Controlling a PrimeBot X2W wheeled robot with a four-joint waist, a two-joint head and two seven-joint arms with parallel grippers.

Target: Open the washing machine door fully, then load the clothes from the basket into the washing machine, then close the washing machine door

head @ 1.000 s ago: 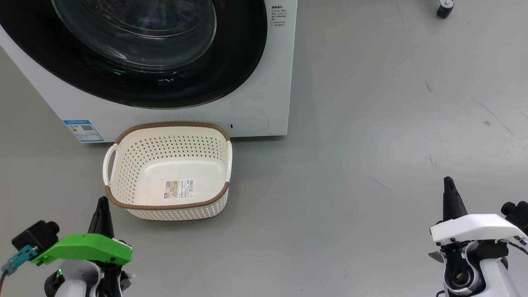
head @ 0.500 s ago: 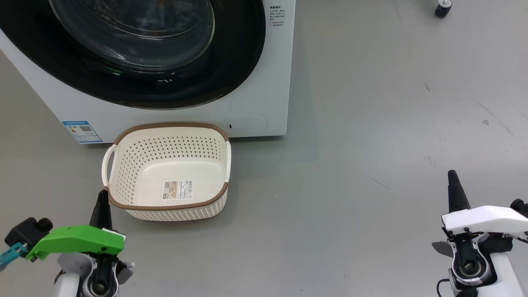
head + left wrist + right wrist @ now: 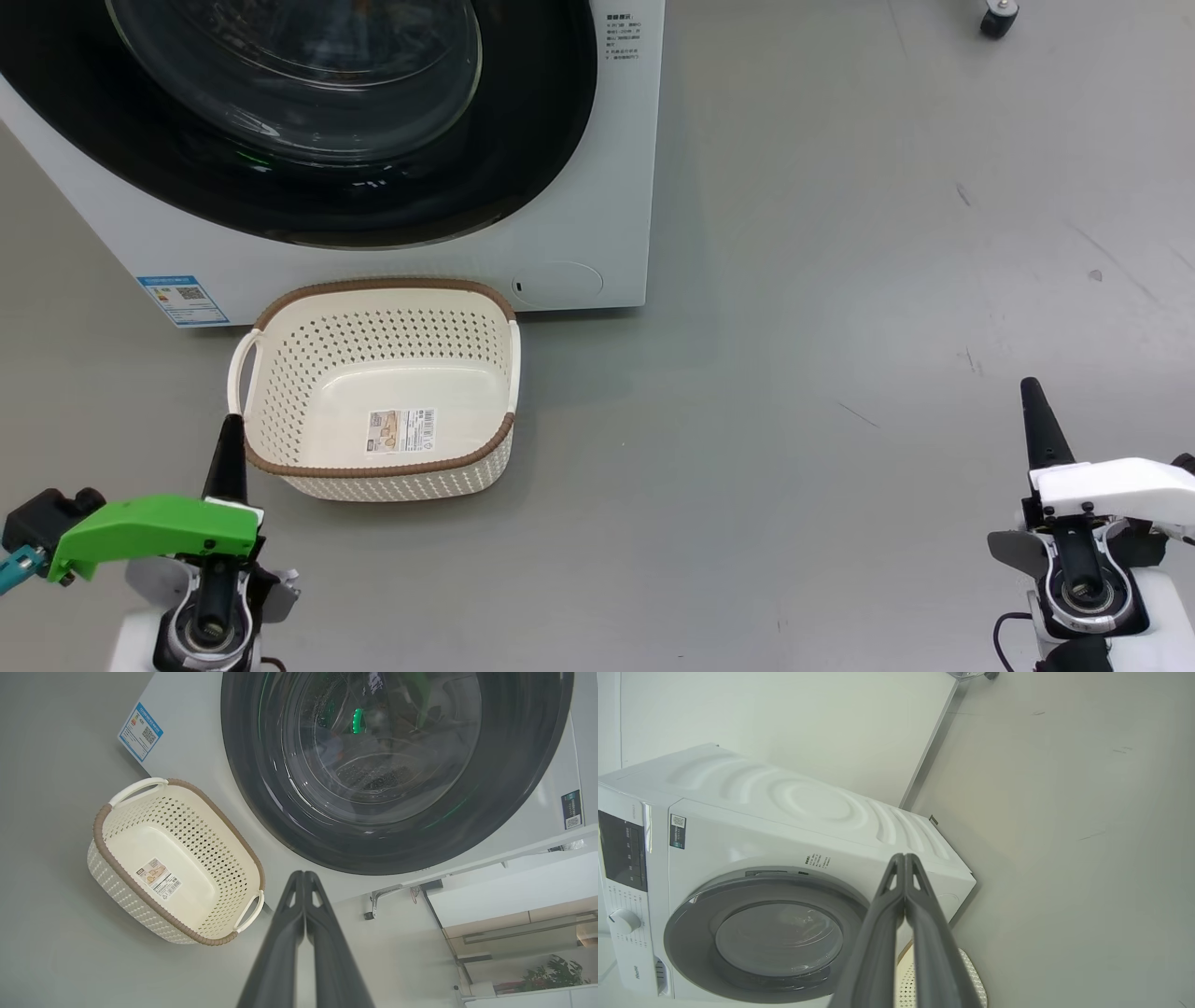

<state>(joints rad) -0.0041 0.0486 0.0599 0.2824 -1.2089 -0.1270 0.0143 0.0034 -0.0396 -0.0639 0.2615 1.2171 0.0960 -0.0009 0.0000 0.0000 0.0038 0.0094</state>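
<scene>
Looking basically done: basket [image 3: 373,336] is empty, washing machine door [image 3: 308,103] is shut, left gripper [image 3: 228,439] and right gripper [image 3: 1032,401] have jaws closed on nothing.

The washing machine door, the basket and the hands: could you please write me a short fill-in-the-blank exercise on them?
1. The washing machine door is ____.
2. The basket holds nothing but a ____ on its floor.
3. The left hand and the right hand are both ____, holding nothing.
Missing words: closed; label; shut.
</scene>
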